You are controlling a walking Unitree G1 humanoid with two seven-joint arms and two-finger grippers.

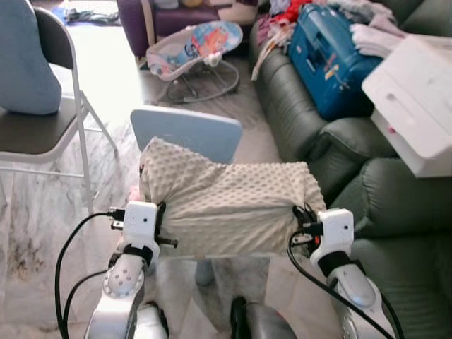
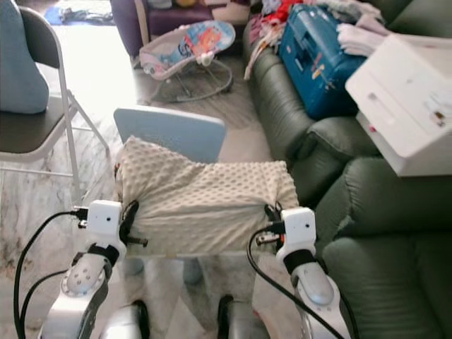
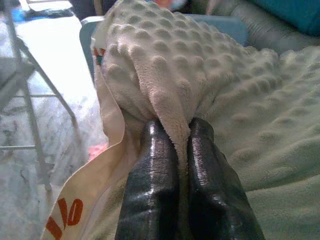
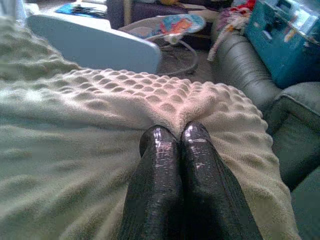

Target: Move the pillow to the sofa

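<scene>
The cream dimpled pillow (image 1: 229, 205) hung between both grippers, above the floor just left of the green sofa (image 1: 395, 205). The left gripper (image 3: 172, 135) pinched a fold at its left end; the right gripper (image 4: 172, 135) apparently nipped fabric at its right end.

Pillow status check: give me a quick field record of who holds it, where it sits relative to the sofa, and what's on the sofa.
held object: cream dotted pillow, lifted in front of the robot
left gripper: shut on a fold of the pillow's near left edge
right gripper: shut on the pillow's near right edge
behind pillow: light blue chair back
sofa: dark green, on the robot's right, pillow not yet on it
sofa load: blue suitcase, white box
nearest seat: bare cushion visible
</scene>
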